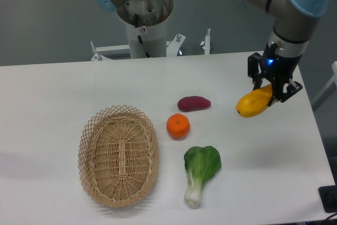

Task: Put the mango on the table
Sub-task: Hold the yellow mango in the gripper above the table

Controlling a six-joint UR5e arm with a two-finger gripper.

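Observation:
The mango [251, 104] is a smooth yellow-orange fruit at the right side of the white table [52, 93]. My gripper [271, 92] is shut on its right end, with the tapered end pointing left and down. The mango hangs well above the tabletop. The black fingers [284, 90] straddle the fruit.
A purple sweet potato [194, 103] and a round orange [178, 126] lie left of the mango. A bok choy [200, 169] lies in front. A woven wicker basket [119, 154] stands at the left front. The robot base [144, 19] is behind the table.

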